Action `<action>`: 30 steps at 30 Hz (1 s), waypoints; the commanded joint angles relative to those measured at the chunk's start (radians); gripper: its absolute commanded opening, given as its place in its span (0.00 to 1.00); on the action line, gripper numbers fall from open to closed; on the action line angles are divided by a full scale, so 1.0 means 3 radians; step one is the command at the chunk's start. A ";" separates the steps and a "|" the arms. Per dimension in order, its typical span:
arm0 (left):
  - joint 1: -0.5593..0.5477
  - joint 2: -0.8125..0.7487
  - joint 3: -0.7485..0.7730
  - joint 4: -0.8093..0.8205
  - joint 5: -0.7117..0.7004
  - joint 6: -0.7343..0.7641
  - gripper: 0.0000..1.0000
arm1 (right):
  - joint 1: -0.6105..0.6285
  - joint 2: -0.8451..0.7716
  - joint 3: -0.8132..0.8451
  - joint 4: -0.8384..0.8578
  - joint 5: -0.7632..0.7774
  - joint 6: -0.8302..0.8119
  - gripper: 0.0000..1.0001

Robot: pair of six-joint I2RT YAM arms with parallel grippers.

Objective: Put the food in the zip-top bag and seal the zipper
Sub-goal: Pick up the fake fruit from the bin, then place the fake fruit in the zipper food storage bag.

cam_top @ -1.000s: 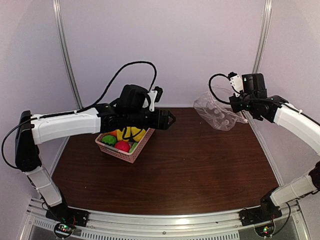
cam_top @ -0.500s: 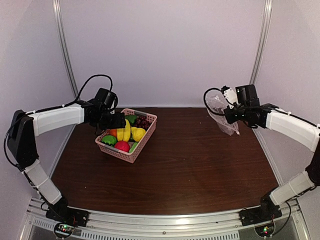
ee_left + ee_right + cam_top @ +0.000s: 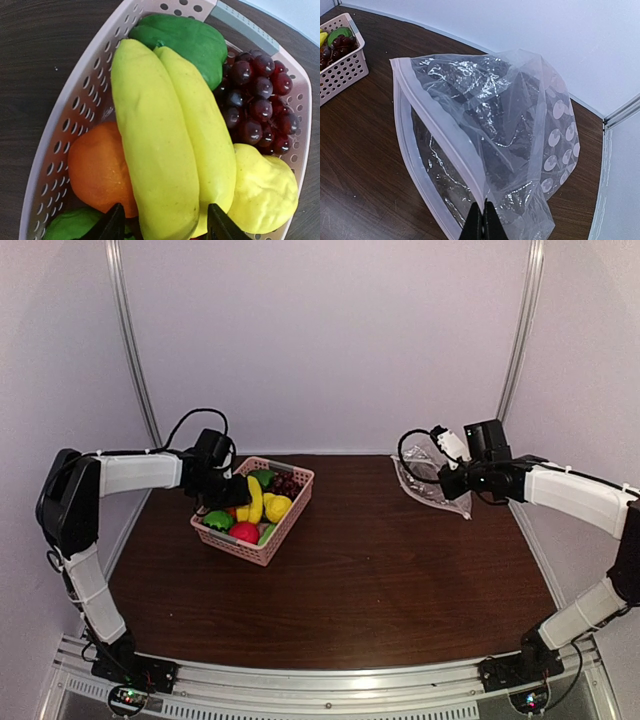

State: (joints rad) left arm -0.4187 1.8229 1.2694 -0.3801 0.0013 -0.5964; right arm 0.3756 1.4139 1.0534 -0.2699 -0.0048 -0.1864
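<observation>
As the top external camera shows it, my left gripper (image 3: 232, 495) sits low over the left side of the pink basket (image 3: 255, 548). The basket stands on the left half of the table (image 3: 380, 580) and contains the food (image 3: 262, 508). My right gripper (image 3: 447, 483) is at the far right of the table, well apart from the basket. The zip-top bag (image 3: 418, 475) hangs from it. Neither gripper's jaw state can be made out in this view.

In the left wrist view, my fingers (image 3: 114, 226) stand apart, one on each side of the bananas (image 3: 160, 140), near their lower end. The bananas fill most of the gap. I cannot tell whether the pads press on them. The orange piece (image 3: 97, 170) lies to the left of the bananas. A green piece (image 3: 185, 40) lies at the top, the grapes (image 3: 255, 100) at upper right and the pear (image 3: 262, 190) at lower right. All are inside the basket.

In the right wrist view, my fingers (image 3: 476, 227) are together, clamped on the bag's edge just beside the zipper (image 3: 435, 135). The zipper runs from the grip up to the bag's upper-left corner. The mouth gapes open. Pale round dots show on the bag's right side. One basket corner, with grapes in it, appears at upper left, apart from the bag.
</observation>
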 commanded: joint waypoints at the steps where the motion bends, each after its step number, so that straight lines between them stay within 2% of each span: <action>1: 0.0015 0.0182 0.0177 0.0129 0.0128 0.0037 0.53 | 0.0016 -0.0090 -0.0071 0.0058 -0.0094 0.0043 0.00; 7: 0.0012 0.0033 0.0235 0.0049 0.0088 0.0072 0.29 | 0.0012 -0.0108 -0.0003 -0.0084 -0.0177 0.0042 0.00; 11: 0.0002 -0.0440 0.0160 0.0000 -0.0087 0.0094 0.25 | 0.0017 -0.0126 0.0161 -0.0324 -0.0282 0.0033 0.00; 16: -0.0108 -0.1047 0.0077 0.0131 -0.0016 0.0175 0.24 | 0.0016 -0.0079 0.0434 -0.0666 -0.0590 0.0110 0.00; 19: -0.0283 -0.1343 -0.0206 0.0787 0.0322 0.0130 0.23 | 0.0022 -0.0005 0.0557 -0.0803 -0.0784 0.0227 0.00; 23: -0.0715 -0.1576 -0.0723 0.2137 0.0570 0.0082 0.21 | 0.0019 0.0185 0.0848 -0.1044 -0.1053 0.0383 0.00; 26: -0.1065 -0.1496 -0.0861 0.2804 0.0574 0.0161 0.21 | 0.0021 0.0311 0.1071 -0.1197 -0.1285 0.0500 0.00; 30: -0.1342 -0.1142 -0.0857 0.3681 0.0685 -0.0025 0.21 | 0.0024 0.0386 0.1280 -0.1305 -0.1554 0.0619 0.00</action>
State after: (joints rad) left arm -0.7681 1.3994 1.0191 0.3248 0.1528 -0.5705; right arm 0.3756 1.5150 1.3788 -0.5865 -0.3546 -0.0593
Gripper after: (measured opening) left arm 0.307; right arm 0.003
